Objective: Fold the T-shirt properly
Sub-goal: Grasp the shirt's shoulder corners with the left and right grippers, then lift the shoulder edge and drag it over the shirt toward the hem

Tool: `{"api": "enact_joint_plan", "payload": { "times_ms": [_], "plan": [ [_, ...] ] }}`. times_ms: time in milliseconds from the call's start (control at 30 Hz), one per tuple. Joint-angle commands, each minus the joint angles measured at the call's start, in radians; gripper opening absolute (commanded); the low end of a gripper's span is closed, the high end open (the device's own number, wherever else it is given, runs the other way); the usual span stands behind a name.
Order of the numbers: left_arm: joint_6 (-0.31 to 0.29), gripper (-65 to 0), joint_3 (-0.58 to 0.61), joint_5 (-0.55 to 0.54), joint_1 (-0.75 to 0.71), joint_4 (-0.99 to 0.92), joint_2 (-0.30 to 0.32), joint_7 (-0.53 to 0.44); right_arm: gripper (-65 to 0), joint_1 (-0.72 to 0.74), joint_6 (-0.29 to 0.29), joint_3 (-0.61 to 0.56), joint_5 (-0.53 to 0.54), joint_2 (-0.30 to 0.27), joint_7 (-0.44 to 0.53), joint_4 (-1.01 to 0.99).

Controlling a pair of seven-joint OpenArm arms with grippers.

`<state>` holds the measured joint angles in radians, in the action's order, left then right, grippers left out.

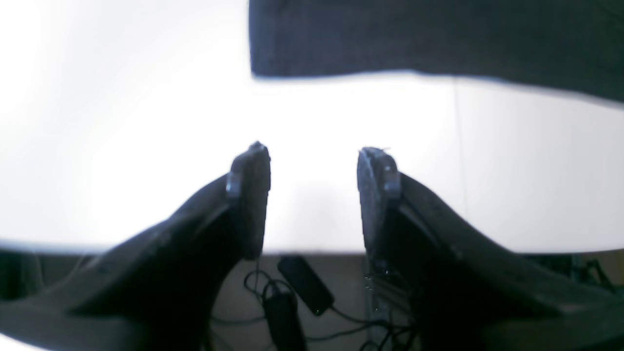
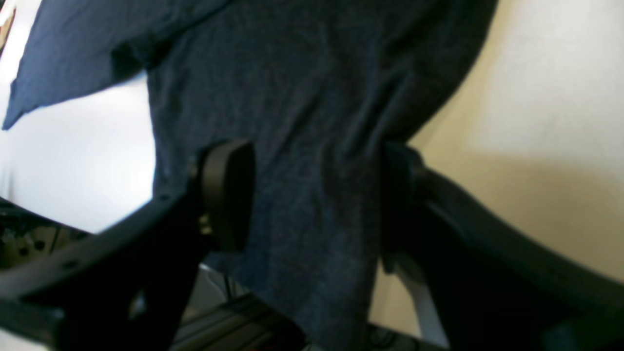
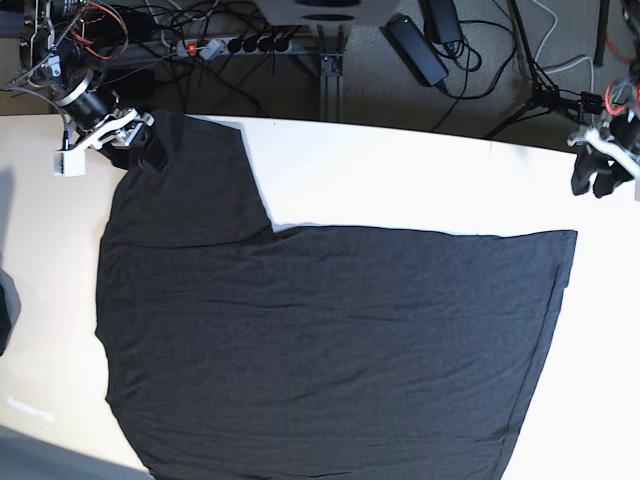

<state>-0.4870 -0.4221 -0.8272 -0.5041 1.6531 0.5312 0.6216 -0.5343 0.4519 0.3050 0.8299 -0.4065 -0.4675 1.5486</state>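
Note:
The dark charcoal T-shirt lies spread flat on the pale table, one sleeve reaching to the far left corner. No print shows. My right gripper stands open at that sleeve's end. In the right wrist view its fingers straddle the sleeve cloth, wide apart and not pinching it. My left gripper hovers at the table's far right edge, off the shirt. In the left wrist view it is open and empty over bare table, with the shirt's hem edge ahead of it.
Beyond the table's far edge lie a power strip, cables and black power bricks on the floor. A power brick and wires show below the table edge in the left wrist view.

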Motion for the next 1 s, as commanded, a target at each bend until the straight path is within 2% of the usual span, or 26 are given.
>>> {"api": "enact_joint_plan", "payload": {
  "times_ms": [0,167,500,633,767,967],
  "plan": [
    [-0.011,-32.9,0.008,-0.010,0.029,-0.021,0.016,-0.015,-26.0,-0.009,0.050,-0.002,-0.037,-0.006,-0.045,0.000],
    [-0.010,-32.9,0.097,-0.011,0.194,-0.223,0.015,-0.013,-26.0,-0.009,0.050,-0.002,-0.042,-0.006,-0.045,0.000],
    [-0.011,-32.9,0.117,-0.053,0.404,-0.597,0.014,0.016,-26.0,-0.009,0.050,-0.002,-0.068,-0.006,-0.046,0.000],
    [-0.011,-32.9,0.130,-0.068,0.407,-0.620,0.014,0.035,-26.0,-0.009,0.050,-0.002,-0.067,-0.006,-0.045,0.000],
    [-0.011,-32.9,0.202,-0.071,0.407,-0.620,0.009,0.033,-26.0,-0.009,0.050,-0.002,-0.067,-0.006,-0.045,0.000],
    [-0.011,-32.9,0.247,-0.066,0.407,-0.620,-0.040,0.034,-26.0,-0.009,0.050,-0.002,-0.063,-0.006,-0.045,0.000]
  ]
}}
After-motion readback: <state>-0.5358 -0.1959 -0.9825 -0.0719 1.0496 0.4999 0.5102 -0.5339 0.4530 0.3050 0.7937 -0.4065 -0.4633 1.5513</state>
